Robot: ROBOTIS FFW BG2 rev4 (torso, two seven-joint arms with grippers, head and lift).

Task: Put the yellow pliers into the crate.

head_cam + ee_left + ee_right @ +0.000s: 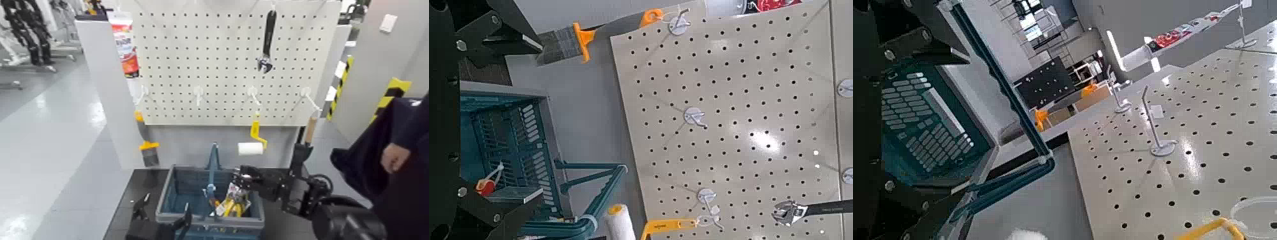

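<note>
Nearest me, the left claw [163,216] stands open at the crate's near left edge. The yellow pliers [237,209] lie in the right part of the crate [165,203], among carded goods [220,208]. The right claw [240,175], spread open and released, is above them. The upright handle [213,167] divides that side from roomier space at left; beyond the far rim hangs the white roller [251,149].
</note>
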